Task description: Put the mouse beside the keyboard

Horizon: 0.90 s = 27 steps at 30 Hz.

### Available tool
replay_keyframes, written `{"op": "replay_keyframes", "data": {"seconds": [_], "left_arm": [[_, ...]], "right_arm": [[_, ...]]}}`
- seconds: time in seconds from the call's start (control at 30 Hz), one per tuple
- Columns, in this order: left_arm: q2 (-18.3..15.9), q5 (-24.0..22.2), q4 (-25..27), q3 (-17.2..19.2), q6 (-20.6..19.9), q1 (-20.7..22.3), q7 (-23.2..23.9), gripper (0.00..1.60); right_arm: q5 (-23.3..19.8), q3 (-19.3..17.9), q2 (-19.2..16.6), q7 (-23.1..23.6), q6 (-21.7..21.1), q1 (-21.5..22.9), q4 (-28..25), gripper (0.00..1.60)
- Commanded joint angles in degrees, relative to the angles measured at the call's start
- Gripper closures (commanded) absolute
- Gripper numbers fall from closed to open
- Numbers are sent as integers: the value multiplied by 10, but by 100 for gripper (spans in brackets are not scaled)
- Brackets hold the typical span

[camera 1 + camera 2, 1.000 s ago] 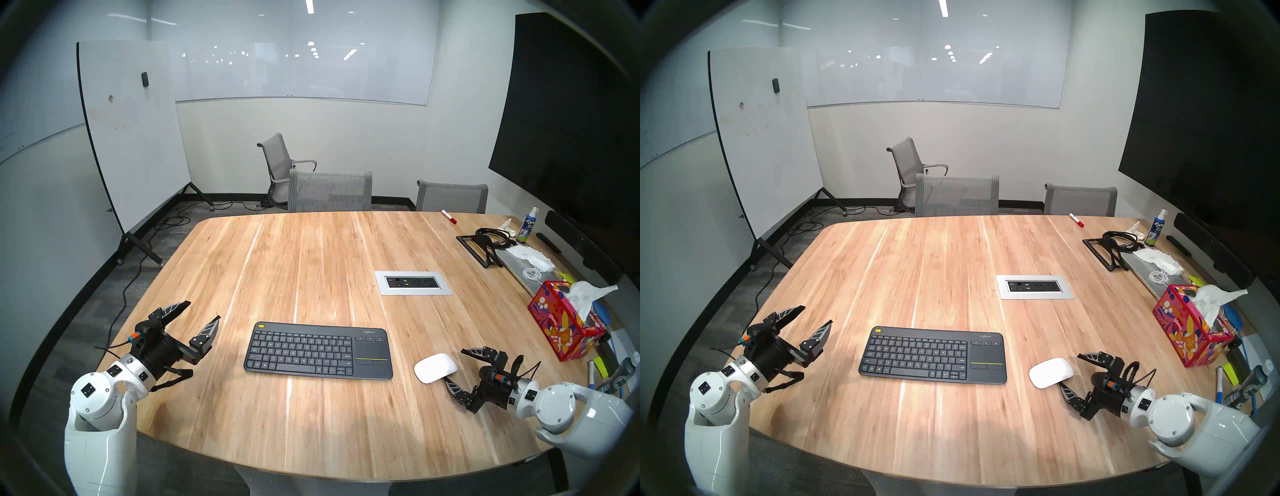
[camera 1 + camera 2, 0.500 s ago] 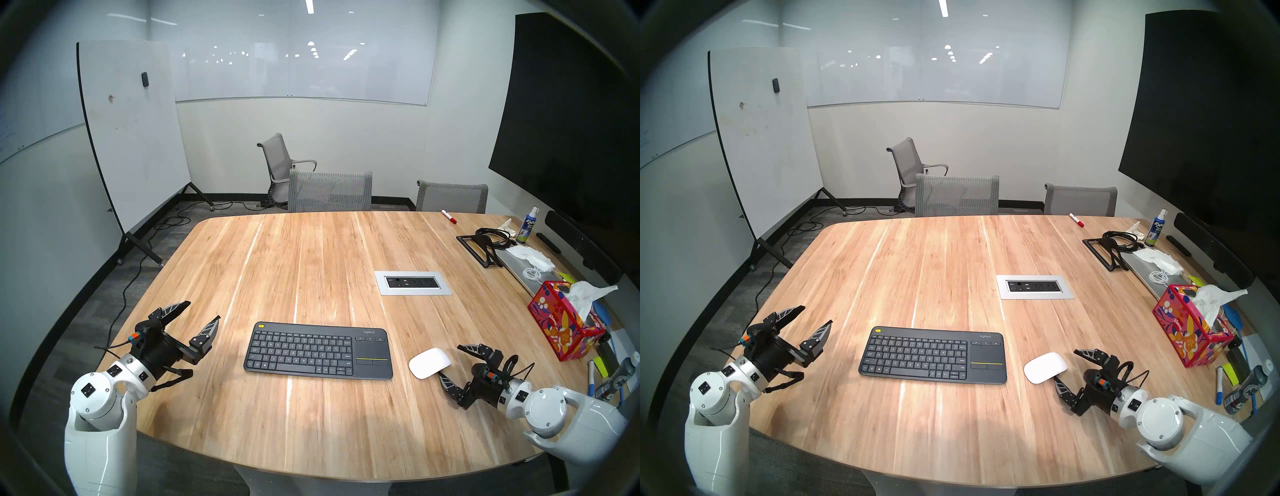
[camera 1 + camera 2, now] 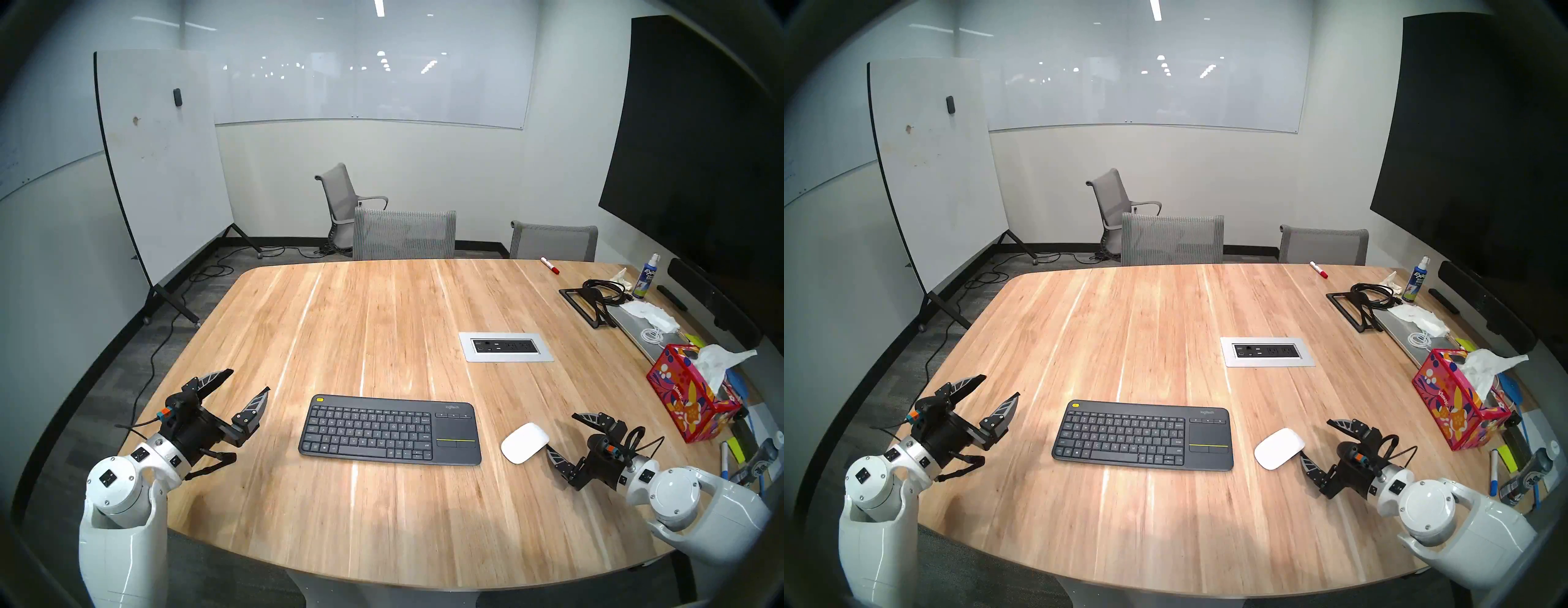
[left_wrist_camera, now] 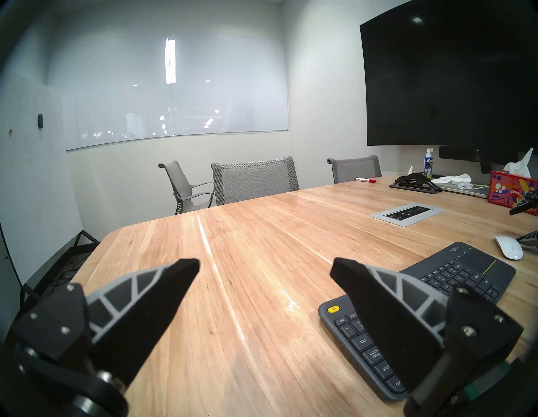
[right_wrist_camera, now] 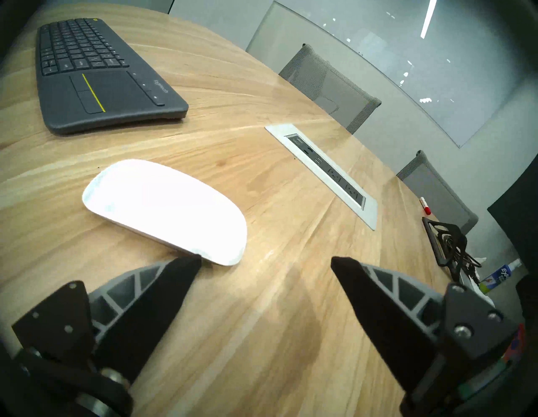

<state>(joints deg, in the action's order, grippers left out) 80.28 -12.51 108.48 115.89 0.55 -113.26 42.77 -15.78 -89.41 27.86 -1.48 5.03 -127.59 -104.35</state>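
At the far left of the head view, the left gripper [image 3: 235, 384] sits over the near left corner of the wooden table [image 3: 382, 305], its jaws spread wide with nothing between them. Its own wrist camera confirms the gap is empty: only tabletop and the keyboard's left end show between the two black fingers [image 4: 163, 294]. That same camera has part of the keyboard [image 3: 390, 429] hidden behind its right finger, while the head view shows the whole dark grey board lying flat, yellow button at its far left corner and touchpad at its right end.

Just to the right of the keyboard's touchpad end, with a strip of bare wood between them, lies the white mouse [image 3: 525, 443], flat on the table and angled. From the head it reads as a plain white oval; no logo can be made out, and in the right wrist view [image 5: 166, 209] its top is washed out by glare.

Further right, the right gripper [image 3: 562, 435] is spread wide and holds nothing. In the head view its near fingertip lies close beside the mouse's near right edge, and whether they touch cannot be told there. The right wrist view shows that fingertip [image 5: 186, 265] right at the mouse's rim, contact still unclear, while the other finger stands well clear over bare wood.

Beyond, a silver outlet panel [image 3: 505, 347] is set into the table, and a red tissue box [image 3: 689, 401] stands at the right edge, where the clutter behind it is partly cut off by the dark rim.
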Motion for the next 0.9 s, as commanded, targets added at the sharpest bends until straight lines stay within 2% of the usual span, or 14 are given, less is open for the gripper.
{"op": "replay_keyframes", "data": {"seconds": [0.0, 0.4, 0.87], "left_arm": [[1, 1, 9, -1, 1, 0, -1, 0], [1, 1, 9, -1, 1, 0, -1, 0], [1, 1, 9, -1, 1, 0, 0, 0]], "right_arm": [[1, -3, 0, -2, 6, 1, -4, 0], [-3, -4, -5, 1, -2, -5, -3, 0], [4, 54, 16, 13, -18, 82, 31, 0]]}}
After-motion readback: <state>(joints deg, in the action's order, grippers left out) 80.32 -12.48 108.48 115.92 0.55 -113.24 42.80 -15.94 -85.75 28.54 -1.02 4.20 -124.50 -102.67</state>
